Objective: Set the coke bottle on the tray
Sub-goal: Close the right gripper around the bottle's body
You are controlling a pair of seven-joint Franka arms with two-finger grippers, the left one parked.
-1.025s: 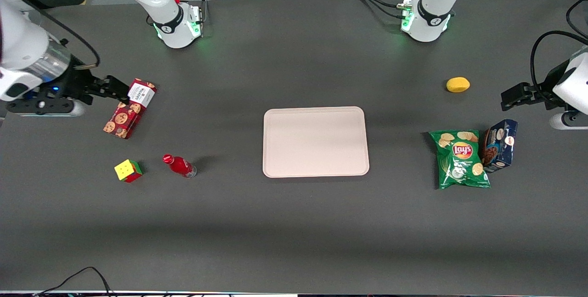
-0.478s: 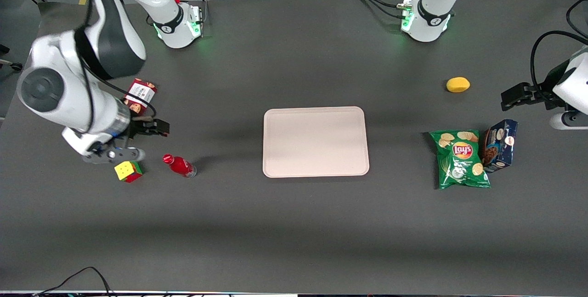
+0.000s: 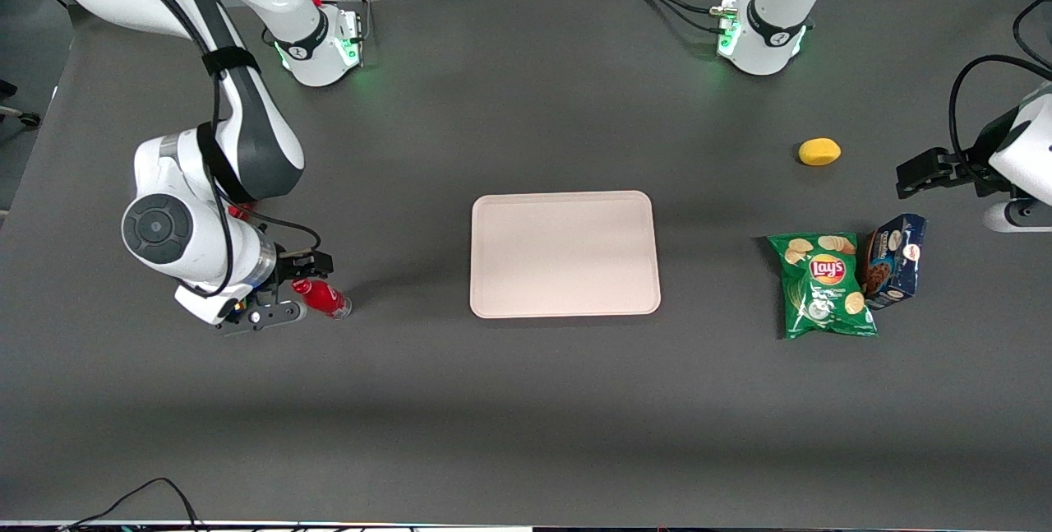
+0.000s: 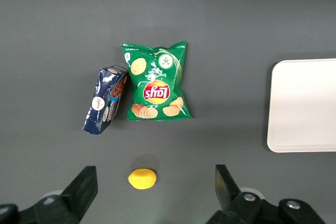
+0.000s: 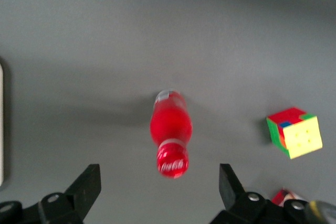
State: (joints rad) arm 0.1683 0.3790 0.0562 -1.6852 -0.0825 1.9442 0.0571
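The coke bottle (image 3: pixel 330 299), red with a red cap, rests on the dark table beside the pale pink tray (image 3: pixel 565 253), toward the working arm's end. My right gripper (image 3: pixel 302 282) hangs over the bottle's cap end, open and empty. In the right wrist view the bottle (image 5: pixel 171 132) lies between and ahead of the two dark fingertips (image 5: pixel 88 184), not touching them, with its cap nearest the gripper (image 5: pixel 159 186). A sliver of the tray's rim (image 5: pixel 1 124) shows in that view. The tray is empty.
A colourful cube (image 5: pixel 294 132) sits close beside the bottle; in the front view my arm hides it. A lemon (image 3: pixel 818 151), a green chips bag (image 3: pixel 823 285) and a blue box (image 3: pixel 894 259) lie toward the parked arm's end.
My right arm has swung from beside the red cookie box toward the front camera, and the gripper now hangs over the bottle's cap. The arm now covers the cube. The bottle has not moved.
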